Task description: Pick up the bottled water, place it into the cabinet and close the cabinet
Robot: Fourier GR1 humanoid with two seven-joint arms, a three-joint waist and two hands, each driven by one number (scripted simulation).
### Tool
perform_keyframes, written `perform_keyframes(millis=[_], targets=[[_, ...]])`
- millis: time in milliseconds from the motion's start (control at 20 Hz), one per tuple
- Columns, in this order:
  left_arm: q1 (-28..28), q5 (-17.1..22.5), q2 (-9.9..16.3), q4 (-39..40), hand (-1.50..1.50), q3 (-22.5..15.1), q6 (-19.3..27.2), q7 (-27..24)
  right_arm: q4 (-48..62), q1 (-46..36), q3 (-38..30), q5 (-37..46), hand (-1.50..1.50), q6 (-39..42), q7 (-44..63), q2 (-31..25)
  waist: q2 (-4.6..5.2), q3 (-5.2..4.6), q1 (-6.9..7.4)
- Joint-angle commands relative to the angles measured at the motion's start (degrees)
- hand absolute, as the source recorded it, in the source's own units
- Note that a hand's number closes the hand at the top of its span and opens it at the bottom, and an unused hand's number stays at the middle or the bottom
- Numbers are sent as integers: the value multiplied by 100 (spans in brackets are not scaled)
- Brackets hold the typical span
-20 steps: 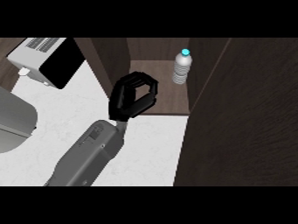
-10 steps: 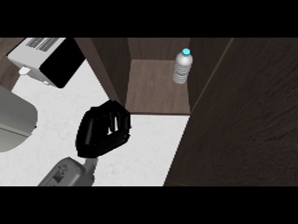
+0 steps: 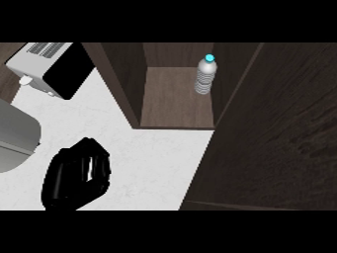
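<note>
The bottled water (image 3: 206, 75), clear with a light blue cap, stands upright at the back right of the open cabinet (image 3: 175, 106), a dark wood box on the counter. The cabinet door (image 3: 287, 133) stands swung wide open at the right and fills that side of the view. My left hand (image 3: 77, 174) hovers over the white counter at the lower left, well away from the cabinet. It is open with relaxed fingers and holds nothing. My right hand does not show.
A white toaster (image 3: 48, 69) with a black side sits at the back left. A large grey rounded object (image 3: 3, 131) lies at the left edge. White counter (image 3: 156, 153) stretches between my hand and the cabinet front.
My left hand has pulled back from the cabinet opening, down and to the left. The bottle stays standing inside, and the door has swung a little toward closing.
</note>
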Motion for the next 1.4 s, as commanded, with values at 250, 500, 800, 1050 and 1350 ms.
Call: perform_keyframes(millis=[250, 500, 800, 1050, 1350], targets=[[651, 434, 554, -504, 150, 716, -590, -50, 1005, -1654, 1187, 908, 150, -80, 737, 1410, 4, -4, 14], [1187, 524, 721, -833, 150, 733, -802, -116, 1587, -2519, 930, 1140, 150, -854, 542, 1398, 6, -12, 146], [1544, 722, 989, -840, 150, 1103, -1227, -260, 2010, -3052, 73, 654, 150, -1357, 781, 1391, 49, -9, 220], [1649, 814, 1200, -997, 150, 1324, -1441, -223, 3059, -3691, -833, -41, 150, -1681, 475, 1417, 82, 4, 263], [1905, 770, 1124, -489, 150, 1502, -1910, -633, 4473, -4357, -2221, -1797, 150, -743, -216, 1444, 99, 8, 161]])
